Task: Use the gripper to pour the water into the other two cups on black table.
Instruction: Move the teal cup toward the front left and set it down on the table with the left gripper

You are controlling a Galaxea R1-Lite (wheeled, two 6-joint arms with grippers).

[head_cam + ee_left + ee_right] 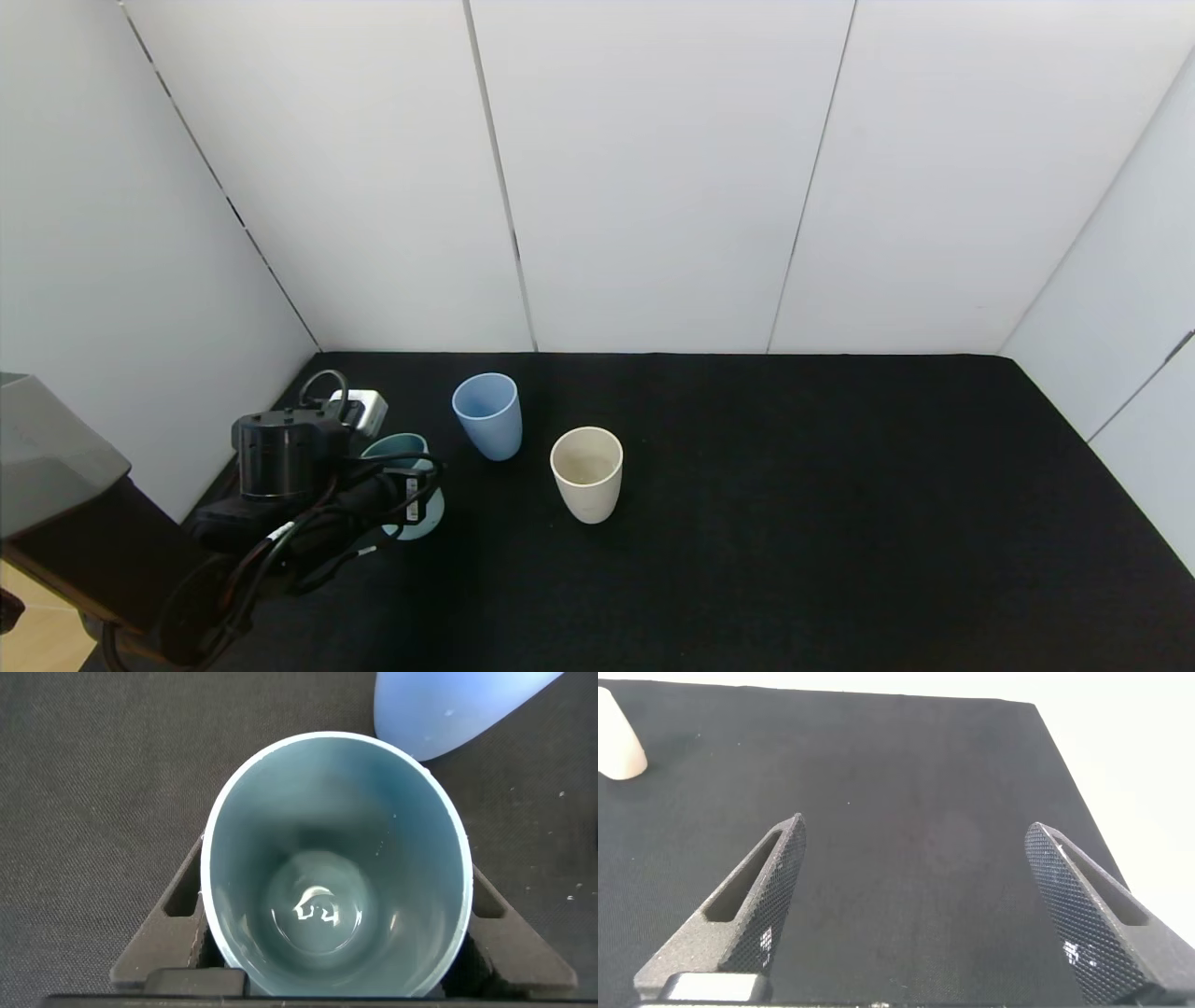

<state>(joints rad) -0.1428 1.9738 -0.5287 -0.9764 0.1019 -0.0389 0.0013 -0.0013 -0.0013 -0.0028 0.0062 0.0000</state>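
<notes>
Now the left gripper (336,952) clasps the teal cup (336,859) near the worktop's (794,513) left edge.
Upright, mouths up: teal cup, blue cup (487,414), cream cup (587,472) mid-worktop; right gripper (920,915) fingers wide, empty.

Left corner crowded, wide open room on the right.

The left gripper (397,485) sits at the far-left corner of the black table (794,523), its fingers closed round the teal cup (403,467), boxed in by the left wall (112,280) right beside it. Just to its right stands the light blue cup (487,415), close enough to crowd any sideways sweep. The cream cup (587,473) stands nearer and further right, a narrow gap between the two. Beyond it, bare cloth runs clear to the right edge, where the right gripper (920,905) hangs spread wide over empty surface.
</notes>
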